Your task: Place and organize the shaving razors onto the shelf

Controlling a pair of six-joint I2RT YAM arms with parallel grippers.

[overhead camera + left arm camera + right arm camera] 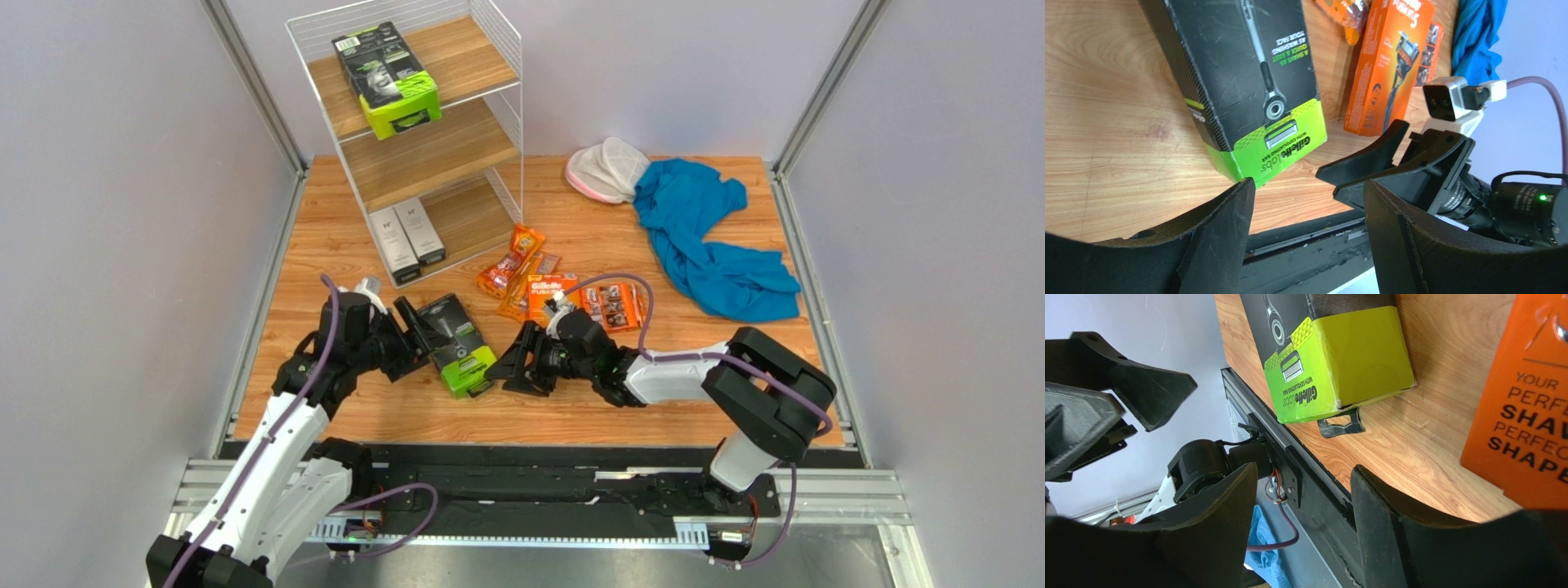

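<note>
The white wire shelf (504, 49) stands at the back left, with one black and lime-green razor pack (390, 80) on its top tier. A second black and lime pack (454, 343) lies on the table between my grippers; it also shows in the left wrist view (1247, 79) and the right wrist view (1333, 361). My left gripper (411, 337) is open and empty just left of it. My right gripper (518, 365) is open and empty just right of it. Two orange Gillette boxes (613, 304) and two small orange blister packs (512, 261) lie behind the right gripper.
Two slim grey-white boxes (409, 239) stand on the shelf's bottom tier. A blue cloth (711, 239) and a white pad (605, 169) lie at the back right. The black front rail (540, 459) runs along the table's near edge. An orange box (1385, 67) stands close beside the pack.
</note>
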